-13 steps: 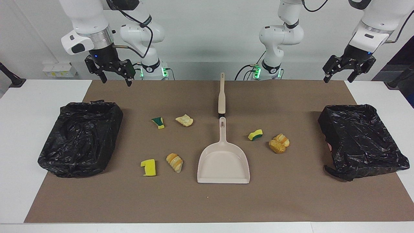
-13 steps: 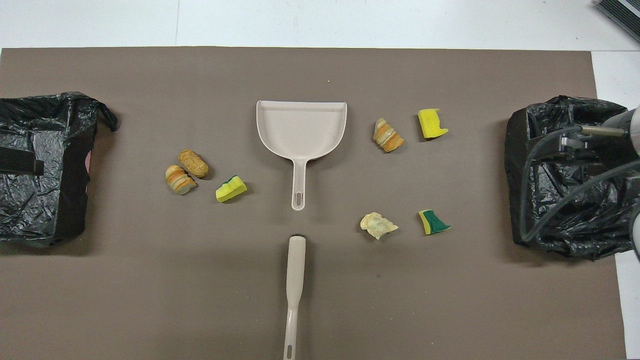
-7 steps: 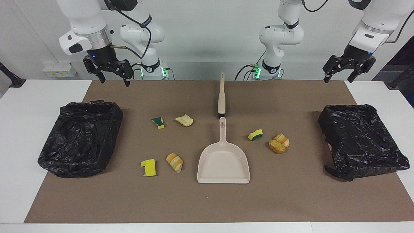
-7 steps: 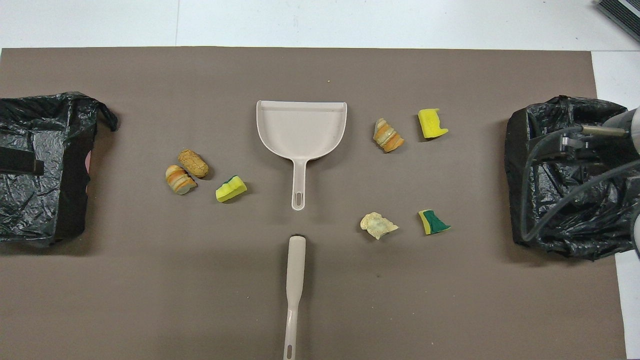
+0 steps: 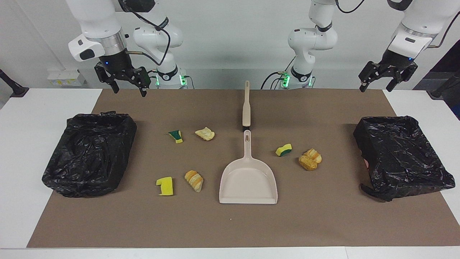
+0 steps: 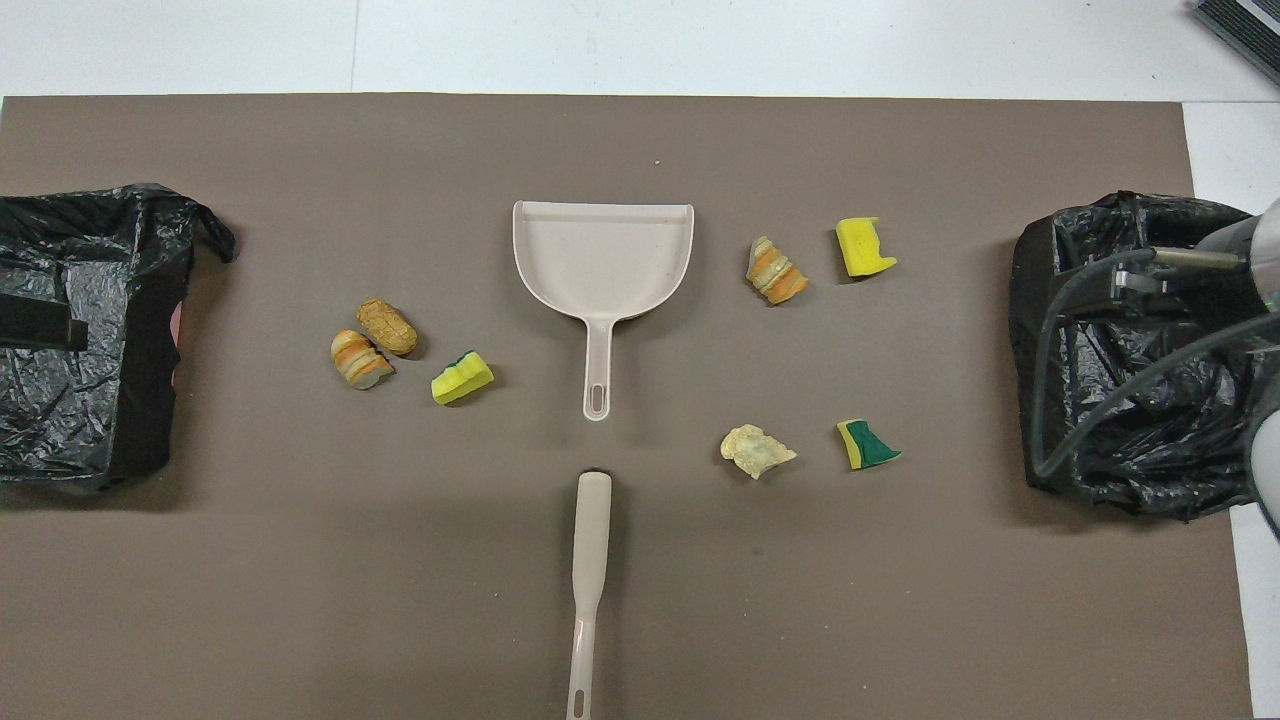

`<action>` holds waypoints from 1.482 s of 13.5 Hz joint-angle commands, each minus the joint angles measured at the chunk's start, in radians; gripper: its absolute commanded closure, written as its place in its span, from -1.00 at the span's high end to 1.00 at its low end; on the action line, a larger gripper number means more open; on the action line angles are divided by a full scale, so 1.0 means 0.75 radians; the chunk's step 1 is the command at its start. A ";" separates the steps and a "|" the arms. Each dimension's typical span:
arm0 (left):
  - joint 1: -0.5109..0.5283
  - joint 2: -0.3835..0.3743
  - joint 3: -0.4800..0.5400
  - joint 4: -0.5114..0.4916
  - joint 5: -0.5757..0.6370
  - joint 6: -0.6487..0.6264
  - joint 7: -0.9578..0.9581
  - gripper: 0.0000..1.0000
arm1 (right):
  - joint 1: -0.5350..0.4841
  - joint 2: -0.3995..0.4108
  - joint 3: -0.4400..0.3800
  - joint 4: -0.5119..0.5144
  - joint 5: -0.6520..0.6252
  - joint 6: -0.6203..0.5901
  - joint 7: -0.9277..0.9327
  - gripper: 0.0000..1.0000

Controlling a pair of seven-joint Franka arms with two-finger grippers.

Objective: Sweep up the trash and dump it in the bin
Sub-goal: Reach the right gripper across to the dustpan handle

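**Trash scattered round the dustpan, both claws up and empty**

The white desk (image 5: 21, 151) carries a wide brown mat (image 5: 230, 223) that takes up most of it. Two bins lined with black bags sit on the mat, well apart from the dustpan: one bin (image 5: 90, 153) at the right arm's end, the other bin (image 5: 402, 154) at the left arm's end.

The beige dustpan (image 5: 248, 180) lies flat mid-mat, handle pointing to the robots. Just nearer the robots than that handle, in line with it, lies the beige brush handle (image 5: 246, 108).

The right claw (image 5: 127, 86) hangs in the air over the mat's edge, fingers spread, holding nothing. The left claw (image 5: 377, 81) hangs likewise over the mat's other corner, released and empty.

The trash lies on the mat either side of the dustpan. Toward the right arm's end: a yellow sponge scrap (image 5: 165, 186), a bread chunk (image 5: 194, 180), a pale crust (image 5: 205, 133) and a green-and-yellow scrap (image 5: 175, 136). Toward the left arm's end: a sponge scrap (image 5: 284, 150) and two bread chunks touching (image 5: 310, 159).
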 commanded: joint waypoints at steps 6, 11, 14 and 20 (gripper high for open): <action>0.003 -0.015 -0.003 -0.004 0.019 -0.017 -0.012 1.00 | 0.122 0.242 0.008 0.151 -0.045 0.135 0.167 1.00; 0.003 -0.015 -0.003 -0.004 0.017 -0.017 -0.012 1.00 | 0.222 0.471 0.006 0.333 -0.068 0.182 0.285 1.00; 0.003 -0.015 -0.003 -0.004 0.019 -0.017 -0.012 1.00 | 0.296 0.581 -0.002 0.407 -0.086 0.227 0.363 1.00; 0.003 -0.015 -0.003 -0.004 0.019 -0.017 -0.012 1.00 | 0.445 0.731 -0.004 0.454 -0.088 0.349 0.492 1.00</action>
